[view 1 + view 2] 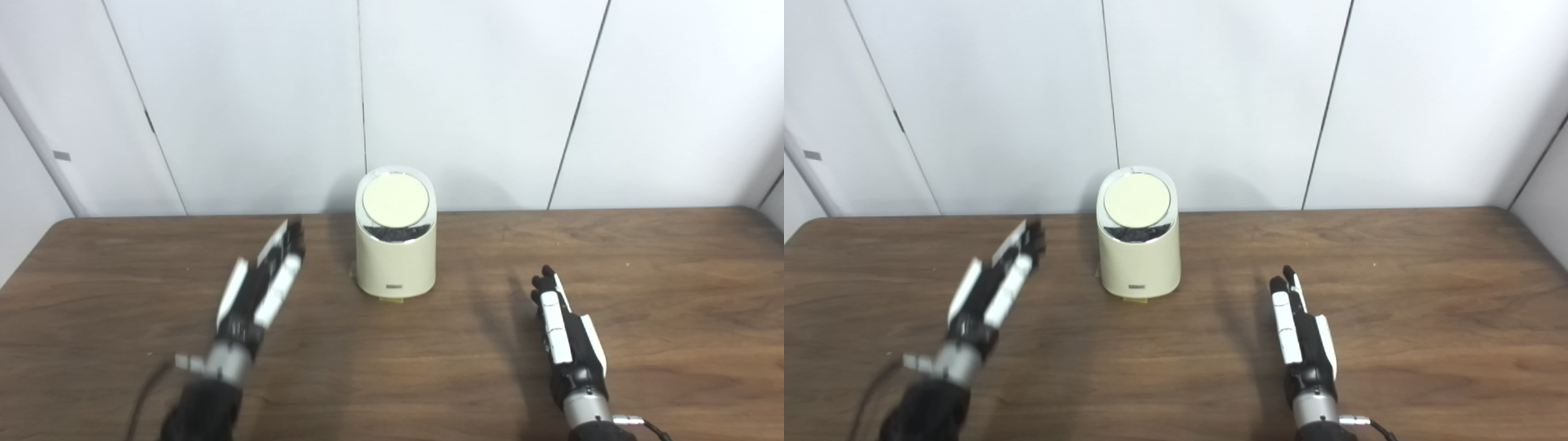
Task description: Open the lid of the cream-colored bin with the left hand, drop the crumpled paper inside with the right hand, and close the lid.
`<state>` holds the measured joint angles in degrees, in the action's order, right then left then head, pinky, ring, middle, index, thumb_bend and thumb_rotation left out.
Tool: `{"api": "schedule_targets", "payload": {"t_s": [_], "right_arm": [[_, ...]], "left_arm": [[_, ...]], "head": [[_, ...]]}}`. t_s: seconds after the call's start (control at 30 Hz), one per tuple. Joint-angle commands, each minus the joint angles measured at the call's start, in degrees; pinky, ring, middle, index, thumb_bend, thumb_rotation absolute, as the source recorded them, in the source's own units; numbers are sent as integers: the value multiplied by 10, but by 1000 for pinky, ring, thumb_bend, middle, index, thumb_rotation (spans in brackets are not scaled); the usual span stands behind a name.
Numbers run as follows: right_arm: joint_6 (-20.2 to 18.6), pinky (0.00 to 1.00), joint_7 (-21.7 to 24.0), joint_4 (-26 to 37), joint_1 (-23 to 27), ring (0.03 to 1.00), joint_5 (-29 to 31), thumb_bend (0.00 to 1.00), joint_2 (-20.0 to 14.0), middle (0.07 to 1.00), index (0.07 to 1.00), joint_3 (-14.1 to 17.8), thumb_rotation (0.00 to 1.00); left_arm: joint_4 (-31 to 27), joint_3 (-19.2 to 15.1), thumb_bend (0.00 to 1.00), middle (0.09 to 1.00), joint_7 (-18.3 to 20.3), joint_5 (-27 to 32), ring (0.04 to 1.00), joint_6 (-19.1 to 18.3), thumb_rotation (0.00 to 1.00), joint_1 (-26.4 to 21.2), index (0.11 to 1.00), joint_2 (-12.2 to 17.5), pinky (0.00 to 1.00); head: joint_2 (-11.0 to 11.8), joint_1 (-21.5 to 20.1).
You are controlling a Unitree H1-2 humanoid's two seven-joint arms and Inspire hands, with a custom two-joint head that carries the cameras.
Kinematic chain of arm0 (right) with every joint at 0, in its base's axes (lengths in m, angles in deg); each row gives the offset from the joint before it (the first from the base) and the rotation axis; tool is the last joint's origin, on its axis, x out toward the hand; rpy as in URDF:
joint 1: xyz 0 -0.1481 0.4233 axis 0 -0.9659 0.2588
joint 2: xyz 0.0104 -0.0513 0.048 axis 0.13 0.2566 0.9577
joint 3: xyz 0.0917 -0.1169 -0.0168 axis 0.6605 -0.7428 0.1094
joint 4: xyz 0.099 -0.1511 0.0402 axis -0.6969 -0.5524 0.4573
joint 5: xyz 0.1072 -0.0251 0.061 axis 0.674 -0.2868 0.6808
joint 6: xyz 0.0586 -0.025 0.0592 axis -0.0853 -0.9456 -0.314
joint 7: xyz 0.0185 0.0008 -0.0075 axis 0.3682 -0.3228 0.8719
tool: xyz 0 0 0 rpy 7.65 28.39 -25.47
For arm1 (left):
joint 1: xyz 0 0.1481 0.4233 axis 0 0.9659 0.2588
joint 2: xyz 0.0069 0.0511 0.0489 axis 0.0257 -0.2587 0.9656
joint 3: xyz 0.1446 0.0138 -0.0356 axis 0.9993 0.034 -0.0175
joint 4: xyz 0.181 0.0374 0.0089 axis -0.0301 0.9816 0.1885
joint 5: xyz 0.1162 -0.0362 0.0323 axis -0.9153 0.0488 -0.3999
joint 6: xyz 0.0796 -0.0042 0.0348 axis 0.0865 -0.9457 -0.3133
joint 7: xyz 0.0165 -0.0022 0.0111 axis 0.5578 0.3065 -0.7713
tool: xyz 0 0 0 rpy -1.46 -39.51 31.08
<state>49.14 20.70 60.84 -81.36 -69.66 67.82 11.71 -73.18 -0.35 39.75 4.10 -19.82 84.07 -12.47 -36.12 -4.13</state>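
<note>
The cream-colored bin (395, 257) stands upright at the back middle of the table, its round lid (395, 201) sitting at a slant on top. My left hand (263, 282) hovers to the bin's left, fingers stretched out and apart, holding nothing and not touching the bin. My right hand (560, 321) rests low over the table to the bin's right, fingers straight, empty. No crumpled paper shows in either view.
The brown wooden table (392, 380) runs across the whole view, with its back edge against white wall panels (465, 92). A small yellowish pad peeks out under the bin's front.
</note>
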Motion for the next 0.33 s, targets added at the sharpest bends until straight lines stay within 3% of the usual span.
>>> {"api": "schedule_targets", "payload": {"t_s": [0.0,0.3], "right_arm": [[-4,1000,8,7,9,964,6,543,-3,971,1000,-1,1000],[-5,1000,16,10,4,964,14,563,-12,971,1000,2,1000]], "left_arm": [[-31,-12,488,971,-13,34,964,10,860,-9,1000,-6,969],[-25,-25,537,988,-29,85,970,29,847,51,1000,-26,989]], "head": [[-1,0],[-1,5]]}}
